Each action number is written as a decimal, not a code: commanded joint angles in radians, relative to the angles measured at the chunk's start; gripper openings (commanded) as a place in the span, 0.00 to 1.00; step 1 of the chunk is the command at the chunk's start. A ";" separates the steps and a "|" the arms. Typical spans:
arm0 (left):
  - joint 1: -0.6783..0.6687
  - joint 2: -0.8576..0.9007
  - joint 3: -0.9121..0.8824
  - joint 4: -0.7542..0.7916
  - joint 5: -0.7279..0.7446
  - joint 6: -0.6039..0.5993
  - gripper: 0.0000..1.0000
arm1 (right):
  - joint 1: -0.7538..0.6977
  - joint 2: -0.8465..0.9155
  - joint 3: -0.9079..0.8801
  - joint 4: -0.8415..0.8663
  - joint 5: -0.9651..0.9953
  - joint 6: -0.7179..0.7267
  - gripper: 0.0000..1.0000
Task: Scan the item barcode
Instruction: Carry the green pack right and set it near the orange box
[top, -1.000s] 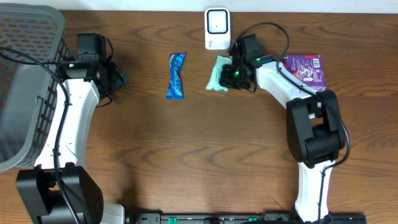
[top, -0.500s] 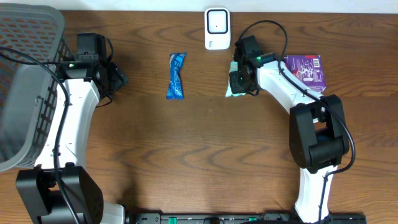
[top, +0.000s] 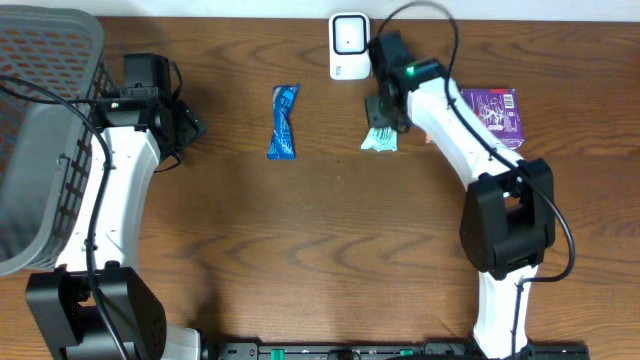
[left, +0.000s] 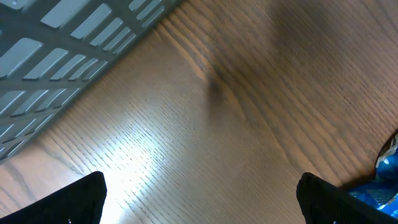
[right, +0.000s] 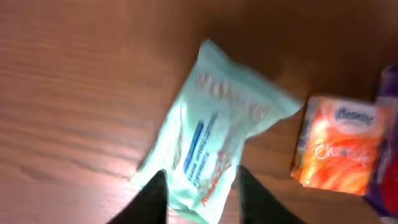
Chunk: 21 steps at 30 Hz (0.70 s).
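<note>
Wooden bench (top: 320, 240) below, right gripper (right: 200, 198) hangs parted over the mint packet (right: 214, 146), left gripper (left: 199, 199) spread wide, empty.

Overhead view was evenly lit and sharp, with soft shadows beside the arms. Left wrist view showed bright glare on the table (left: 134, 152), dimmer toward its upper right. Right wrist view was motion-blurred; the mint packet (right: 211, 146) smeared.
</note>
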 joint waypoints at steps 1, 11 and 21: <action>0.002 0.004 0.000 -0.003 -0.012 -0.012 0.98 | -0.014 0.003 0.033 0.026 0.024 0.003 0.21; 0.002 0.004 0.000 -0.003 -0.012 -0.012 0.98 | -0.049 0.018 -0.035 0.080 0.017 0.086 0.01; 0.002 0.004 0.000 -0.003 -0.012 -0.012 0.98 | -0.048 0.022 -0.333 0.362 -0.070 0.086 0.01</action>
